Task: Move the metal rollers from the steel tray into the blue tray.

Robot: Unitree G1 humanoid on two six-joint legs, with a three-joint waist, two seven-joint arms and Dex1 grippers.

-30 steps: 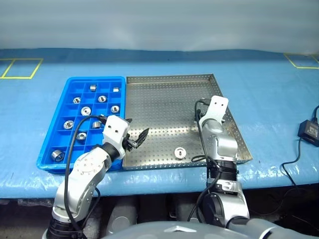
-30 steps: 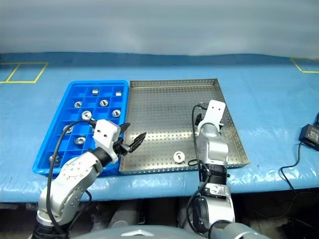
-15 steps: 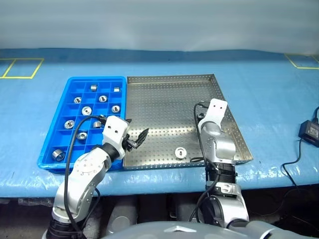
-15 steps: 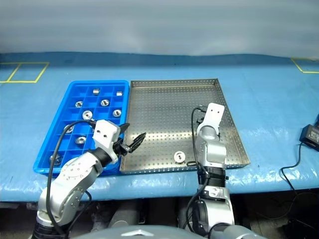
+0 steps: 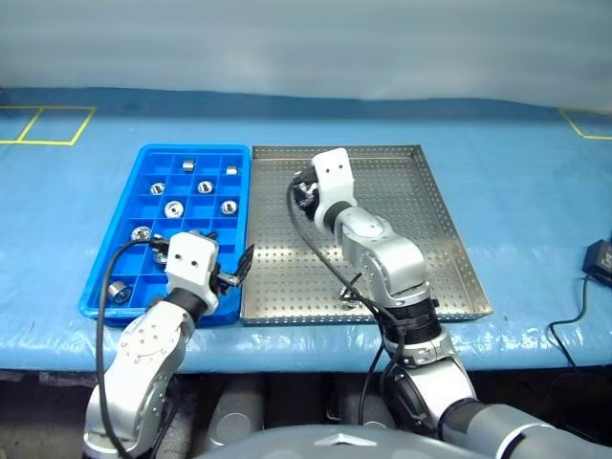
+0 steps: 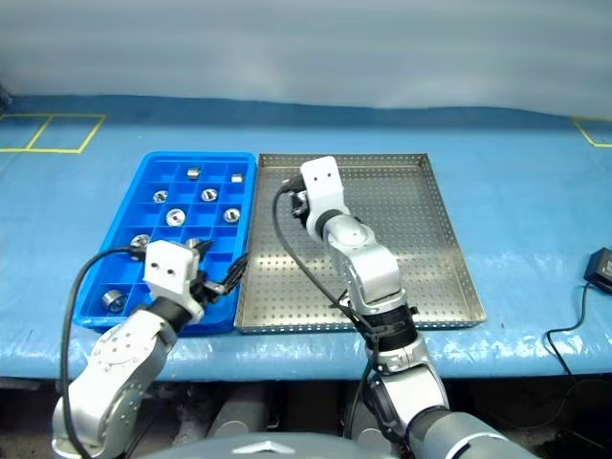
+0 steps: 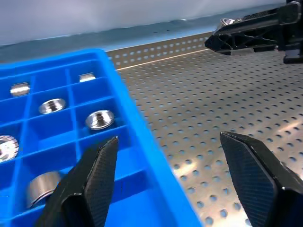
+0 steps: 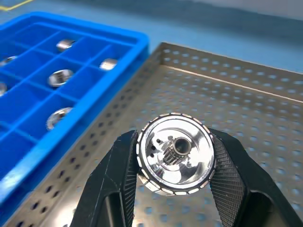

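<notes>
The left gripper point(image 5: 232, 275), lower left of the head view, is held wide open and empty over the near right edge of the blue tray point(image 5: 124, 244), shifted left since the earlier frame. About ten metal rollers point(image 5: 174, 208) are seen in the blue tray's compartments, one per cell, most with the bore upward. One roller point(image 5: 350, 298) lies at the near edge of the steel tray point(image 5: 435, 229), partly hidden by the right arm. The right gripper point(image 8: 174, 163) is clamped on a metal roller point(image 8: 175, 160), its bore axis directed toward the wrist camera. It was swung from the tray's right side to its upper left.
</notes>
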